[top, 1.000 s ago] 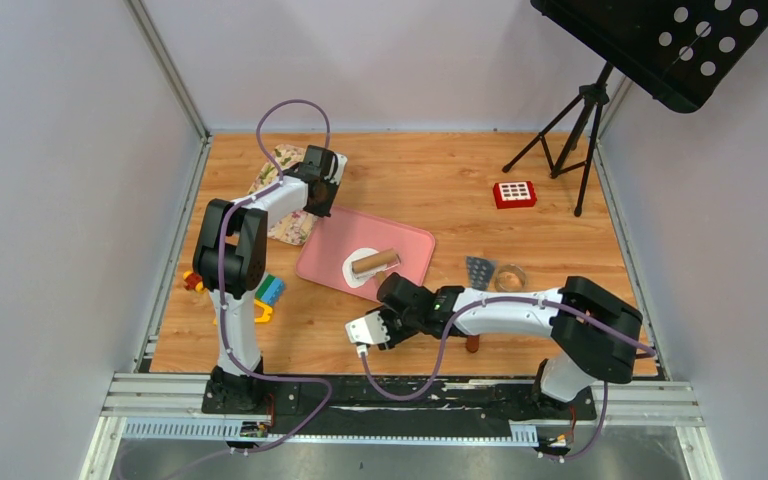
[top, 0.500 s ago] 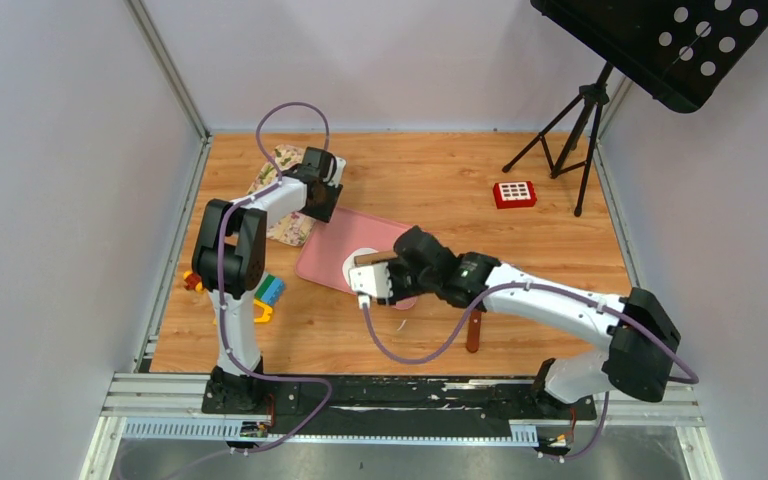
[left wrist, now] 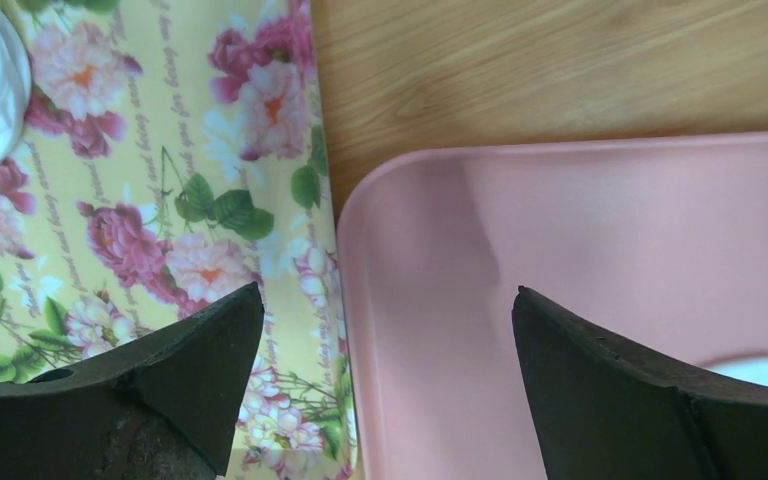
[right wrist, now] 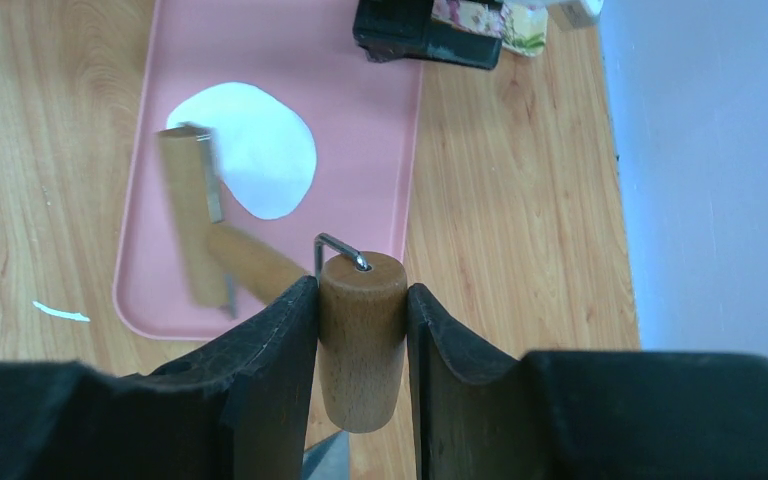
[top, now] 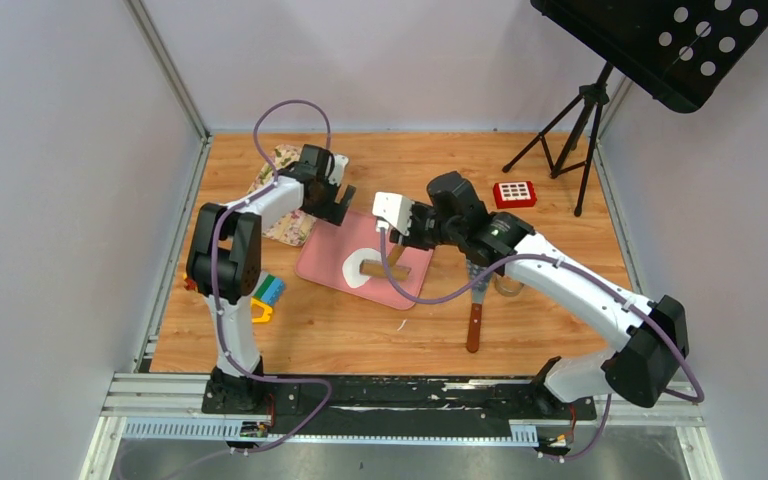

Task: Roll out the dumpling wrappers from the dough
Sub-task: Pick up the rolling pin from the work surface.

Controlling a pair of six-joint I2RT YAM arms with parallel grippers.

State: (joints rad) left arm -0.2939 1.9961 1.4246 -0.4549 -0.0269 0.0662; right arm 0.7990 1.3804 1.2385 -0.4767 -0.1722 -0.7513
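A wooden bench (top: 560, 200) carries a pink tray (top: 322, 258) with a floral cloth (left wrist: 140, 200) just beside its far-left corner. The flat white dough (top: 352, 272) lies on the tray's near-left part, with the rolling pin (top: 380, 268) at its right edge. The right claw (right wrist: 360, 292) clamps the pin's handle. The left claw (left wrist: 385, 300) gapes wide above that far-left corner.

Wood table (top: 430, 170) is carrying pink tray (top: 325, 255); cloth (top: 282, 160) lying against tray's left, blocks (top: 268, 290) near-left, slotted spatula near-right.
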